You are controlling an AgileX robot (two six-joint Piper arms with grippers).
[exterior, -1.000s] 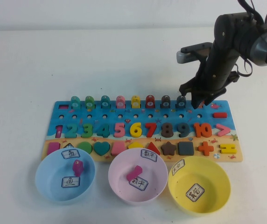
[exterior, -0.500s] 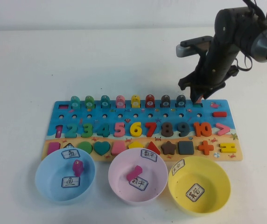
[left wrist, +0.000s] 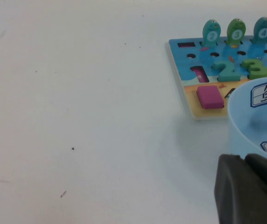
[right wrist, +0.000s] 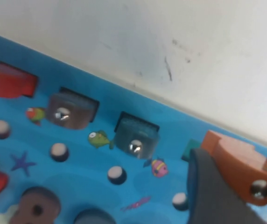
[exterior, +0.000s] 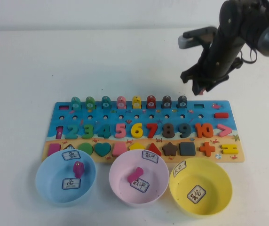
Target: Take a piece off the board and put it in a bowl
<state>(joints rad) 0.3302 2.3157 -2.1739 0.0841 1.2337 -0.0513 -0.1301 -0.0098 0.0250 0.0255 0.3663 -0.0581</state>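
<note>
My right gripper (exterior: 201, 88) is shut on the orange fish piece (exterior: 201, 89) and holds it in the air above the far right part of the board (exterior: 54, 109). In the right wrist view the piece (right wrist: 238, 165) sits between the dark fingers (right wrist: 213, 196), above the board (right wrist: 77, 154). An empty slot (exterior: 199, 106) shows at the right end of the fish row. The light blue bowl (exterior: 43, 181) stands at the front left with a magenta piece (exterior: 78, 168) in it. My left gripper (left wrist: 248, 191) is shut and empty beside that bowl (left wrist: 245, 116).
A pink bowl (exterior: 120, 186) holding a magenta piece (exterior: 135, 173) and a yellow bowl (exterior: 219, 188) stand in front of the board. Several fish pieces (exterior: 121, 102) stand upright along the board's far row. Bare white table lies behind and to the left of the board.
My right gripper has risen and drawn back from the board with the orange piece. The slot it came from now shows empty. The left arm has not moved.
</note>
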